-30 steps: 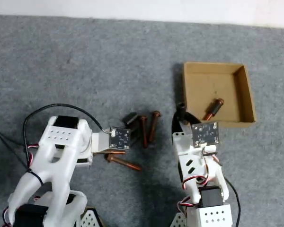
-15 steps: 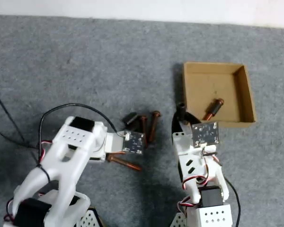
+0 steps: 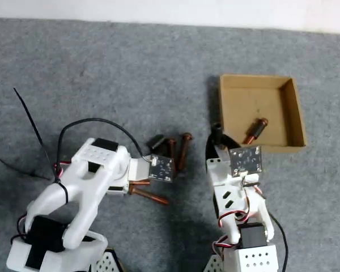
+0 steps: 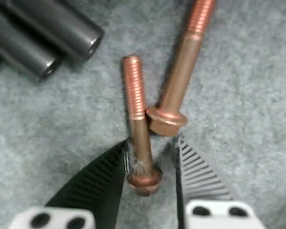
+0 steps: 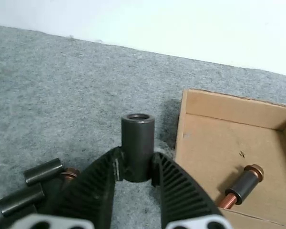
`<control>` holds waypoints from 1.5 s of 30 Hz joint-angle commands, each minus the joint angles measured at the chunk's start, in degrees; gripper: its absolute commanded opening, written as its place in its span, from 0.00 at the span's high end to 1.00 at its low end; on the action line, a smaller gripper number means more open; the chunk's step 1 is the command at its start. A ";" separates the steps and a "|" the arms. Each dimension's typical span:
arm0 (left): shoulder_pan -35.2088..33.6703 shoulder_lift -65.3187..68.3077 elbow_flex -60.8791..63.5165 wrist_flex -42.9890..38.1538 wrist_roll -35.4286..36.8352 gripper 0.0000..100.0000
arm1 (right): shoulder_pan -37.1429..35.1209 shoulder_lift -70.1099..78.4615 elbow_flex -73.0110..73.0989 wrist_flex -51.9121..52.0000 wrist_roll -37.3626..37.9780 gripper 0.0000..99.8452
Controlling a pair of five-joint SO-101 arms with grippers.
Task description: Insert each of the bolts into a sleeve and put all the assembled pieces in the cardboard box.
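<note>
1. The left gripper [image 4: 151, 149] is spread open, and one bolt [image 4: 137, 109] lies on the table between its jaws.
2. The bolt's long side points straight away from the gripper, with its head end nearest. One jaw touches it and the other looks just apart.
3. A second bolt [image 4: 183, 67] lies just beside it, with its head touching the first. I think it could get pinched too.
4. The right gripper [image 5: 136, 167] pinches a sleeve [image 5: 137, 138] upright, hole up, near the cardboard box [image 5: 229, 102].
5. From above, the left arm [image 3: 90, 175] covers its own jaws.
</note>
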 commanded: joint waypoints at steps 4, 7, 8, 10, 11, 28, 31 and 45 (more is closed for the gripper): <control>-1.01 1.01 -1.36 -1.93 0.53 0.89 | -0.22 -1.10 4.09 -1.98 0.70 1.00; -1.10 1.01 -1.36 -1.93 0.53 1.00 | -0.22 -1.10 4.09 -1.98 0.70 1.00; -1.10 1.01 -1.36 -1.93 0.53 0.99 | -0.22 -1.10 4.09 -1.98 0.70 1.00; -1.10 1.01 -1.36 -1.93 0.53 0.99 | -0.22 -1.10 4.09 -1.98 0.70 1.00; -1.10 0.92 -1.36 -1.93 0.53 1.00 | -0.22 -1.10 4.09 -1.98 0.70 1.00; -7.60 -0.31 -28.62 34.99 -13.19 0.99 | -0.22 -1.10 4.09 -1.98 0.70 1.00; -8.92 -0.31 -28.97 39.21 -26.46 0.99 | -0.22 -1.10 4.09 -1.98 0.70 1.00; -16.92 16.66 -36.35 28.48 -24.79 0.99 | -0.22 -1.10 4.09 -1.98 0.79 1.00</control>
